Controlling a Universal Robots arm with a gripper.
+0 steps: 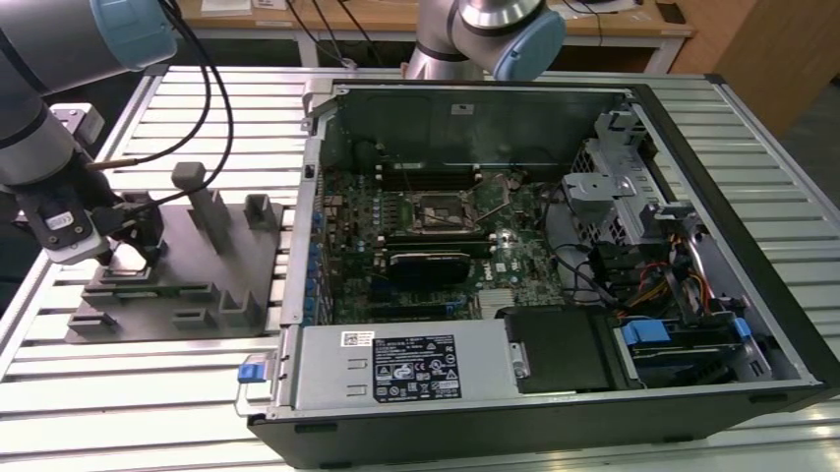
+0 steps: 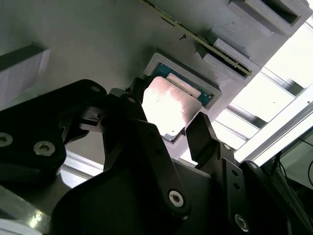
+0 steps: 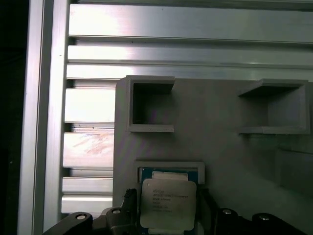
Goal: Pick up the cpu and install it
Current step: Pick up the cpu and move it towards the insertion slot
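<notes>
Black fingers (image 2: 201, 133) of my gripper (image 2: 170, 117) stand at opposite edges of the cpu (image 3: 167, 203), silvery top up, at its square pocket in the grey fixture (image 3: 220, 147). Fixture rests on slatted table (image 3: 171, 54); open computer case (image 1: 459, 108) lies toward the exterior view's right.

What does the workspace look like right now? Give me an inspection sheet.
Surface: slotted aluminium table carrying a grey fixture plate and an open computer case.
Job's things: cpu at its recess in the fixture plate, not yet in the case.
Clutter: nothing seen.
Grippers: end effector down at the fixture plate, at the cpu.
Cables: black cables hang along the arm; wire bundle inside the case.
Surroundings: wooden desk behind the table.
</notes>
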